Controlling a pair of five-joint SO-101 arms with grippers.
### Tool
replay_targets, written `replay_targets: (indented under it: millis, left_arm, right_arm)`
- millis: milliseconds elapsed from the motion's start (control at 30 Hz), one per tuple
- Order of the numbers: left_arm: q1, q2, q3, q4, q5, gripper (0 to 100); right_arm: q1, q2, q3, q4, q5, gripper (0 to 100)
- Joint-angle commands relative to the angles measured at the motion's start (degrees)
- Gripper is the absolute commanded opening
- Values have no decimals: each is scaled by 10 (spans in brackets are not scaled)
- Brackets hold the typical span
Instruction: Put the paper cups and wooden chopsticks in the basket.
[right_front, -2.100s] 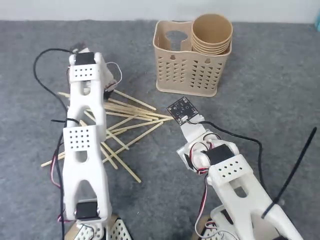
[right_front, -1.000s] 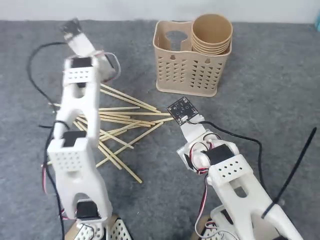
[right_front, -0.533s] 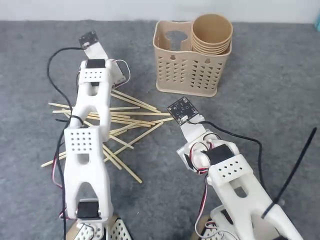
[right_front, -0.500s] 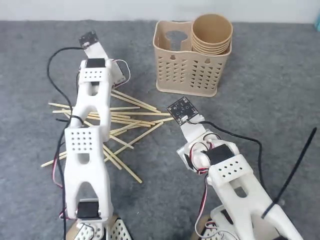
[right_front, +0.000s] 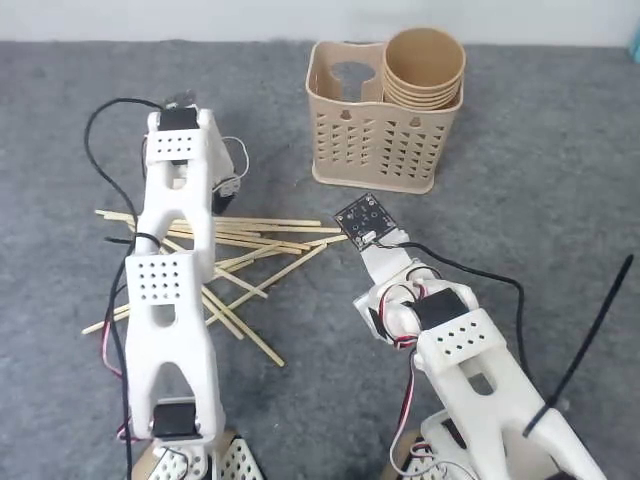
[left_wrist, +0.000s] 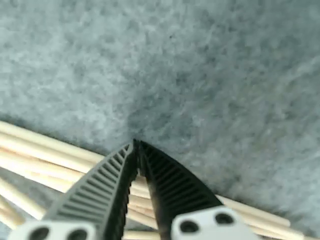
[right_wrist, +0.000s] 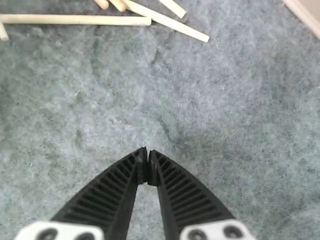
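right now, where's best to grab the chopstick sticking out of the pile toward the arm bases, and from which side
Grip the chopstick on its free near end, coming straight down with the jaws across its length. It lies flat on the carpet, with bare carpet on both sides there, while its far end runs into the pile.

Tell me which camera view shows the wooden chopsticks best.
The high view: it takes in the whole scattered pile of wooden chopsticks, end to end. The left wrist view shows short stretches of several sticks passing beneath its shut fingers. The right wrist view catches a few stick ends at the frame's edge.
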Motion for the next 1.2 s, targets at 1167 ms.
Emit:
replay_targets:
  millis: [1167]
  left_arm:
    - [-41, -786, 945, -408, -57, 268]
  right_arm:
    - [-2, -16, -4, -18, 12, 8]
